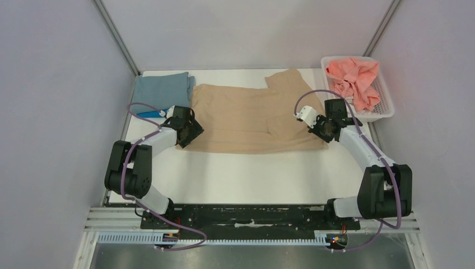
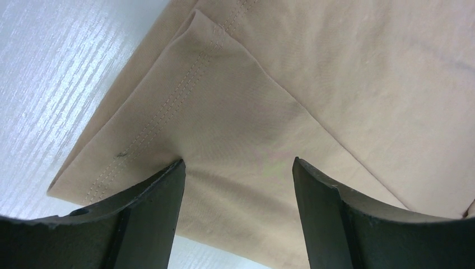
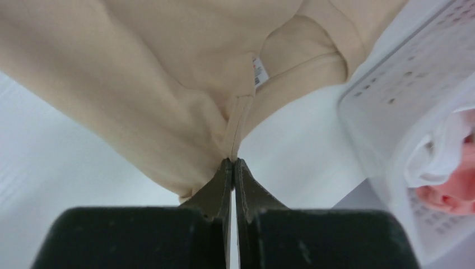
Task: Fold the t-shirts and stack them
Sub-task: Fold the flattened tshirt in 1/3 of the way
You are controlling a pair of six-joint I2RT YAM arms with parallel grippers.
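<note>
The tan t-shirt [image 1: 252, 115] lies partly folded across the back middle of the table. My left gripper [image 1: 187, 131] is open over its near left corner. In the left wrist view the jaws [image 2: 238, 168] stand wide apart above the tan cloth [image 2: 241, 112], whose folded hem has double stitching. My right gripper [image 1: 320, 130] is at the shirt's near right corner. In the right wrist view it [image 3: 232, 161] is shut on a seam edge of the tan t-shirt [image 3: 168, 73], lifting it slightly. A folded grey-blue t-shirt [image 1: 162, 88] lies at the back left, with a bit of bright blue cloth [image 1: 150, 113] beside it.
A white perforated basket [image 1: 386, 106] stands at the back right and holds a crumpled coral-pink t-shirt [image 1: 353, 78]. In the right wrist view the basket [image 3: 392, 84] is close to the right gripper, with white cloth [image 3: 442, 151] and pink cloth [image 3: 453, 190] inside. Walls enclose the table.
</note>
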